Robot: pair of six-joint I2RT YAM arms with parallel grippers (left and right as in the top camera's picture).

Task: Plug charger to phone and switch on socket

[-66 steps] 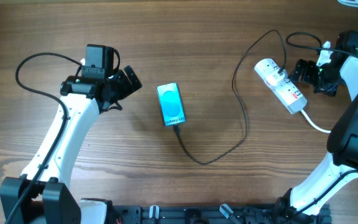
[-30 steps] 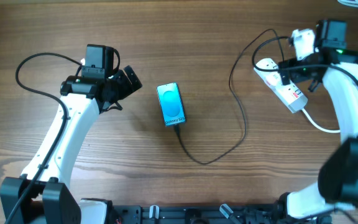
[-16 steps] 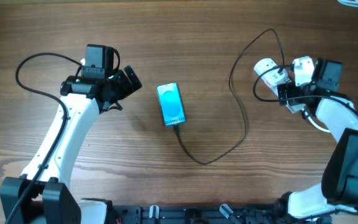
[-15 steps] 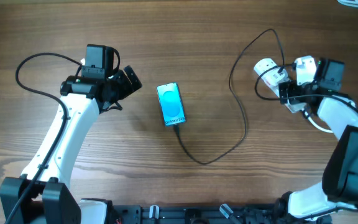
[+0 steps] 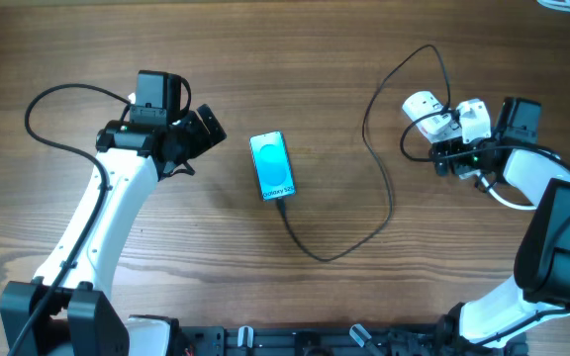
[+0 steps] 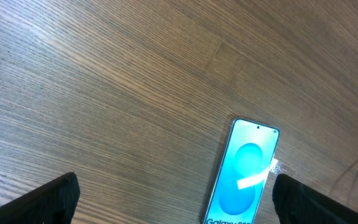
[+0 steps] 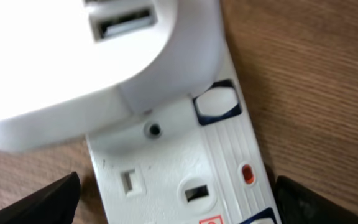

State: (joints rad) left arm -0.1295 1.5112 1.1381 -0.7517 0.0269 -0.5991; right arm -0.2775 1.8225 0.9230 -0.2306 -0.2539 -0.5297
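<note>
1. right gripper (image 7: pixel 176 186) hangs over the socket (image 5: pixel 421 105) at the right side of the table (image 5: pixel 384 307). jaws are apart and hold nothing. left gripper (image 6: pixel 176 186) is spread and empty too, off to the left of the phone (image 5: pixel 272 165) and not touching it.
2. phone lies flat, screen up, mid-table. the charger (image 5: pixel 388 203) reaches its lower edge with its black cable. it looks plugged in, but i cannot confirm it is fully seated.
3. charger cable: thin, limp, light. it loops across the wood to the white adapter (image 7: pixel 86 56) sitting in the socket. if it needs reseating, i take it at the stiff tip, not the slack.
4. phone: light, slick glass. likely slides under a sideways push.
5. socket: hard, stiff, light plastic. probably skids on wood. a white rocker (image 7: pixel 216 102) sits just beside the adapter, with a small red mark (image 7: pixel 247 174) further along.
6. judgement: no grasp needed. press straight down with one fingertip, since the adapter crowds the rocker.
</note>
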